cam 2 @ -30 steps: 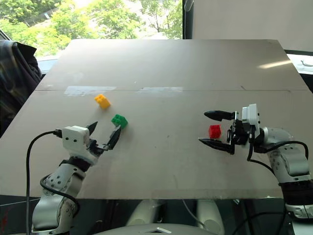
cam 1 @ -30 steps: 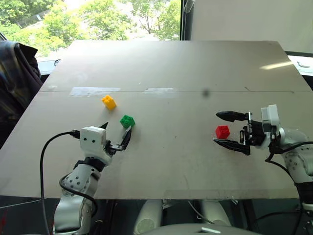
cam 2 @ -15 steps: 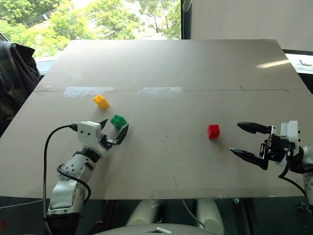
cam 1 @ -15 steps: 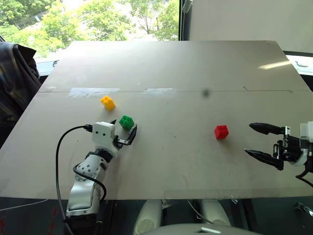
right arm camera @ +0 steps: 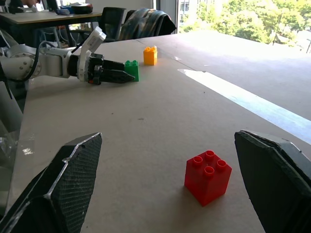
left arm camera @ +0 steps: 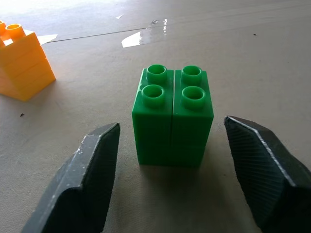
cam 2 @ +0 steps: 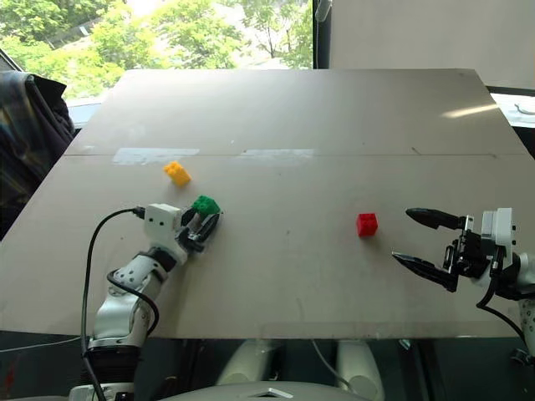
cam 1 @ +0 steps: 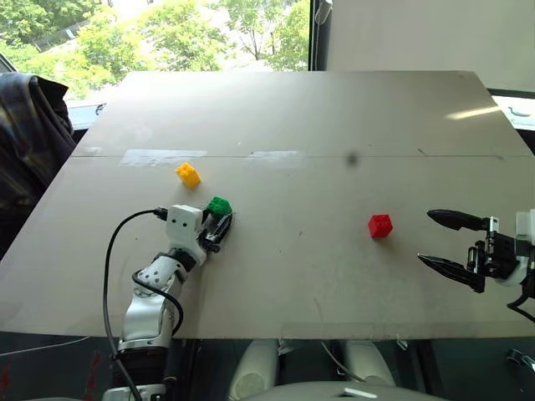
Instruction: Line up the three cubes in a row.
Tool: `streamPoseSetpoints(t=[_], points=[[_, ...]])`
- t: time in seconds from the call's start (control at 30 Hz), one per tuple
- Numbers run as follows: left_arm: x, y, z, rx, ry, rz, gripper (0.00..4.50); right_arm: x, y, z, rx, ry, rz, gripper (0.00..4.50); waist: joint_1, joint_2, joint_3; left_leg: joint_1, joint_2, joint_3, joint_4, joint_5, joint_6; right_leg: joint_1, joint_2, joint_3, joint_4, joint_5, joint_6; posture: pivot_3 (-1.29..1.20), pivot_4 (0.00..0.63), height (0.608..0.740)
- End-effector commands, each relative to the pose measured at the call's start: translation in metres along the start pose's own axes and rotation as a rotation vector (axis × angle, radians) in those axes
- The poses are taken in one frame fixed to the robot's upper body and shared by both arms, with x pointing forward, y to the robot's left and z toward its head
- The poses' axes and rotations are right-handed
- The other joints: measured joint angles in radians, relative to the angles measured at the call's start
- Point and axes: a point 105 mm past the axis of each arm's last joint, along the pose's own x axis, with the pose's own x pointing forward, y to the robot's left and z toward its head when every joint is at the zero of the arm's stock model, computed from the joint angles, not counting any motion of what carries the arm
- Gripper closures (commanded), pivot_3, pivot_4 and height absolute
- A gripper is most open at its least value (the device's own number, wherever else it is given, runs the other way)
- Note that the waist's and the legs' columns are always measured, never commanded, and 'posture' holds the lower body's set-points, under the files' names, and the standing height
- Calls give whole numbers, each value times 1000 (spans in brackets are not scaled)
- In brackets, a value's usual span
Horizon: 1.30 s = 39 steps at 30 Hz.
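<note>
Left gripper (cam 1: 220, 228) at lower left of frame, fingers flanking the green cube (cam 1: 219, 205) with gaps either side. Yellow cube (cam 1: 187, 174) just up-left. Right gripper (cam 1: 441, 241) spread wide at right edge, red cube (cam 1: 379, 225) apart to its left.

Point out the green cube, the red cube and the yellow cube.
green cube (left arm camera: 172, 114), left wrist view, front face.
red cube (right arm camera: 208, 176), right wrist view, front corner.
yellow cube (cam 1: 188, 175), left eye view, top.
</note>
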Motion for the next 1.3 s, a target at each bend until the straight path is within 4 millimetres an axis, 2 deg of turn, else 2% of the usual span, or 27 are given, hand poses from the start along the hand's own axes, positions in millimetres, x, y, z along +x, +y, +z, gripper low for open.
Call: streamPoseSetpoints(t=[0.03, 0.23, 0.3, 0.43, 0.67, 0.77, 0.9, 1.3], points=[[-1, -1, -12, -14, 55, -12, 3195, -4, 0, 13, -53, -30, -16, 0, 0, 1, 0, 0, 0, 0, 0, 0, 0, 0, 0, 0, 0, 0, 0, 0, 150, 740], [6, -8, -6, 31, 40, -115, 3266, -8, 2, 10, -49, -29, -36, 0, 2, 2, -1, 1, 0, -1, 0, 0, 0, 2, 0, -1, 0, 0, 0, 0, 150, 740], [12, -19, -2, 65, 27, -228, 3266, -10, 2, 9, -47, -30, -49, 0, 2, 2, -1, 1, -1, -1, 1, 0, 0, 2, 0, -2, 0, 0, 0, 0, 150, 740], [24, -61, 11, 201, -15, -604, 3266, -15, 1, 5, -45, -19, -54, 0, 3, 2, -1, 0, -4, -2, 3, 0, 0, 3, 0, -3, -1, 0, 0, 0, 150, 740], [53, -102, 22, 318, -34, -966, 3266, -17, 3, 1, -48, -5, -58, 0, -3, 1, -1, -1, -4, 0, 3, 0, 0, 3, 2, -4, -1, 0, 0, 0, 150, 740], [66, -116, 22, 326, -4, -1046, 3266, -18, 6, 1, -51, -7, -66, 0, -6, 0, 0, -2, -4, 1, 4, 0, 0, 3, 2, -3, -2, 0, 0, 0, 150, 740], [72, -130, 20, 369, 14, -1139, 3266, -19, 11, 2, -54, -8, -84, 0, -8, -1, 0, -2, -4, 1, 4, 0, 1, 3, 2, -4, -2, 0, 0, 0, 150, 740], [73, -159, 16, 376, 14, -1255, 3266, -19, 17, 2, -55, -9, -119, 0, -14, -1, 0, -2, -4, -1, 5, 0, 1, 3, 2, -4, -1, 0, 1, 0, 150, 740]])
